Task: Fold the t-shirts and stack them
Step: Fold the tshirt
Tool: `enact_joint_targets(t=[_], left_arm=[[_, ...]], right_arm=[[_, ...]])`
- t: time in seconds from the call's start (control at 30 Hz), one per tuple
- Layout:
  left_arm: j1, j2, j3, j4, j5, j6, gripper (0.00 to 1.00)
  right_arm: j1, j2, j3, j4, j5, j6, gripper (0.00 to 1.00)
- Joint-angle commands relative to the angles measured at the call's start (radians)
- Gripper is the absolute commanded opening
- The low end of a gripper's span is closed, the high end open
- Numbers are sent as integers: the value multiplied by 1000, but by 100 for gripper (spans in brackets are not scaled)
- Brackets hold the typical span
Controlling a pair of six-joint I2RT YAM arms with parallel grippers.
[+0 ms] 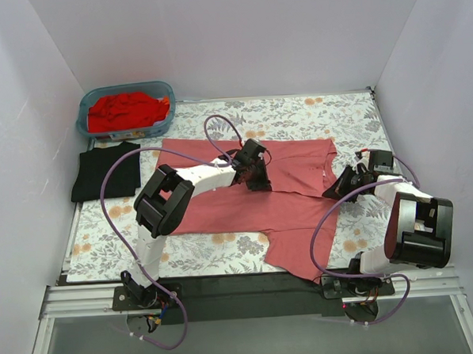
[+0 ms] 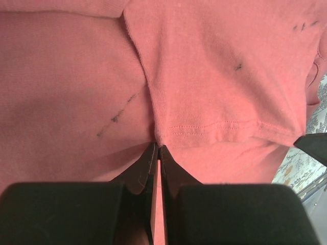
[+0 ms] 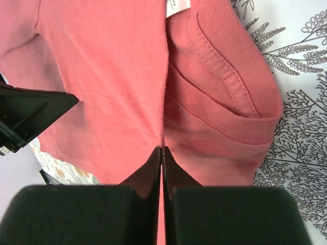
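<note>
The salmon-pink t-shirt (image 1: 286, 210) lies across the middle of the floral table cover, partly folded over itself. My left gripper (image 1: 256, 176) is shut on a fold of it near a stitched hem (image 2: 219, 125), in the shirt's middle. My right gripper (image 1: 338, 187) is shut on the shirt's edge next to the ribbed collar (image 3: 225, 92). A black t-shirt (image 1: 108, 173) lies folded at the left. Bright red t-shirts (image 1: 127, 110) fill a bin at the back left.
The blue bin (image 1: 166, 92) stands in the back left corner. White walls close in the table on three sides. The floral cover (image 1: 296, 110) shows behind the shirt and at the front left (image 1: 113, 247).
</note>
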State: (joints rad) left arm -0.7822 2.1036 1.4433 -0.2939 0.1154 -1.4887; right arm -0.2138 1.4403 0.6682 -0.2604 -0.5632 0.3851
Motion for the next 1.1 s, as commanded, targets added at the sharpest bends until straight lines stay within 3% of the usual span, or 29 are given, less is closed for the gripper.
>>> enact_joint_targets(t=[0.0, 0.63, 0.73, 0.83, 0.87, 1.0, 1.07], left_arm=[[-3, -76, 52, -36, -20, 19, 0], [4, -73, 89, -151, -14, 44, 0], [4, -62, 94, -163, -25, 42, 0], [4, -65, 106, -177, -48, 38, 13], [4, -74, 109, -182, -60, 39, 24], [8, -122, 138, -192, -151, 70, 48], [14, -155, 150, -194, -200, 96, 54]], right_arm=[[-2, -24, 31, -26, -1, -20, 1], [-4, -18, 21, -48, 28, -40, 2], [-2, 0, 14, -48, 39, -49, 12], [-1, 2, 24, -43, 46, -57, 24], [-2, -3, 30, -42, 51, -57, 31], [-2, -37, 80, -14, 63, -40, 39], [-1, -37, 109, 39, 45, -19, 40]])
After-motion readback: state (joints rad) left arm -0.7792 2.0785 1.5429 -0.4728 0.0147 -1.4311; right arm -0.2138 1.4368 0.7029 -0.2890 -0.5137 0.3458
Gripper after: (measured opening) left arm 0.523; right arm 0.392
